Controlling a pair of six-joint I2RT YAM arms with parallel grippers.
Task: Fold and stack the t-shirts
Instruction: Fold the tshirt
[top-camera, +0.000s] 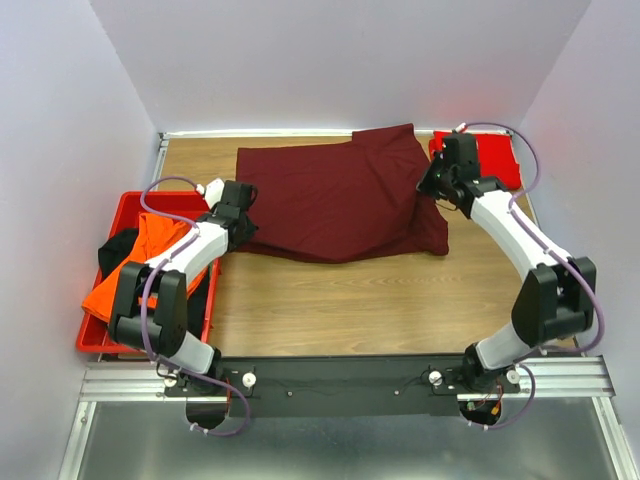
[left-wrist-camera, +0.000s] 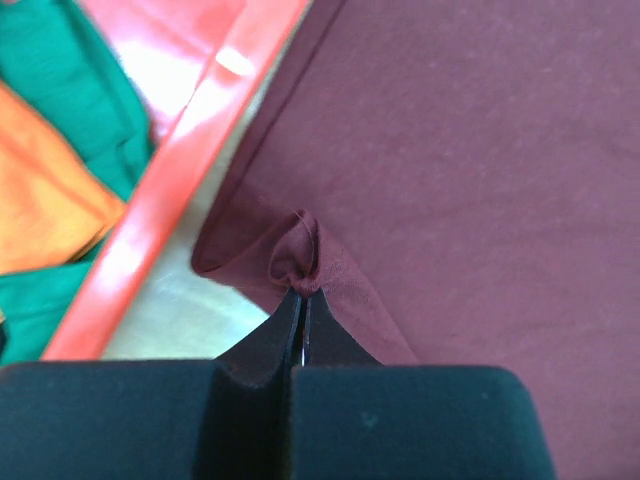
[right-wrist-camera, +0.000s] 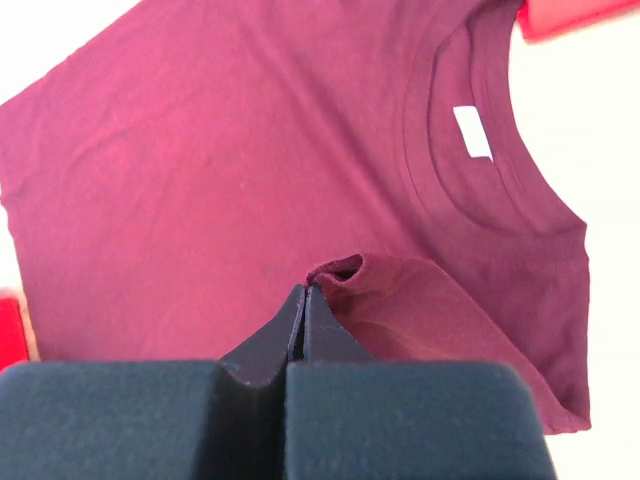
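A dark maroon t-shirt (top-camera: 335, 200) lies spread on the wooden table. My left gripper (top-camera: 243, 212) is shut on a pinch of its left edge (left-wrist-camera: 300, 262), beside the red tray. My right gripper (top-camera: 437, 180) is shut on a pinch of its right edge (right-wrist-camera: 345, 270), near the sleeve; the collar with a white label (right-wrist-camera: 472, 131) shows beyond it. A bright red t-shirt (top-camera: 495, 157) lies folded at the back right corner. An orange t-shirt (top-camera: 135, 268) and a black one (top-camera: 116, 248) lie in the tray.
The rigid red plastic tray (top-camera: 128, 202) stands at the table's left edge, its rim (left-wrist-camera: 170, 185) close to my left gripper. Green cloth (left-wrist-camera: 75, 85) shows in it in the left wrist view. White walls close in the back and sides.
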